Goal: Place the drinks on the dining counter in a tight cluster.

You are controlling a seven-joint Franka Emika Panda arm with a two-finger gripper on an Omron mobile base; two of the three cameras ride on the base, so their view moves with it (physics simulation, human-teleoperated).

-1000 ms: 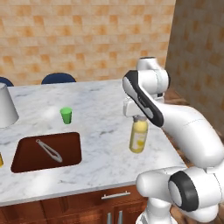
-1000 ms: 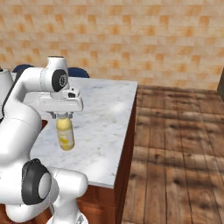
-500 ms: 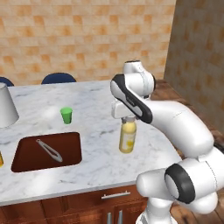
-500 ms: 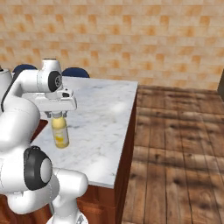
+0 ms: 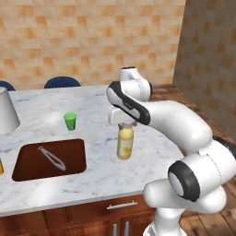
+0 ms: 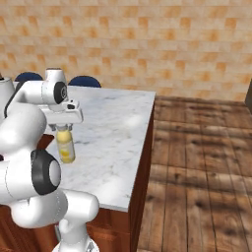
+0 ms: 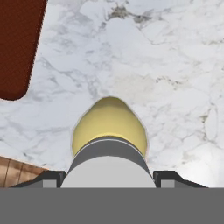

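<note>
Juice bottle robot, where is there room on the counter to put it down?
Bare marble lies right of the brown tray, around the yellow juice bottle in the gripper, out to the counter's right edge. It is busier by the green cup and tray.

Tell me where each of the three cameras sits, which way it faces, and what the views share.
Left base view: behind the arm on its left, facing forward and down over the dining counter, brown tray, green cup; arm rises from lower right.
Right base view: behind on its right, facing the counter's end and wooden floor; arm at left.
Hand view: on the hand, looking down along the pincer.
All share the yellow juice bottle, gripped at its cap.
</note>
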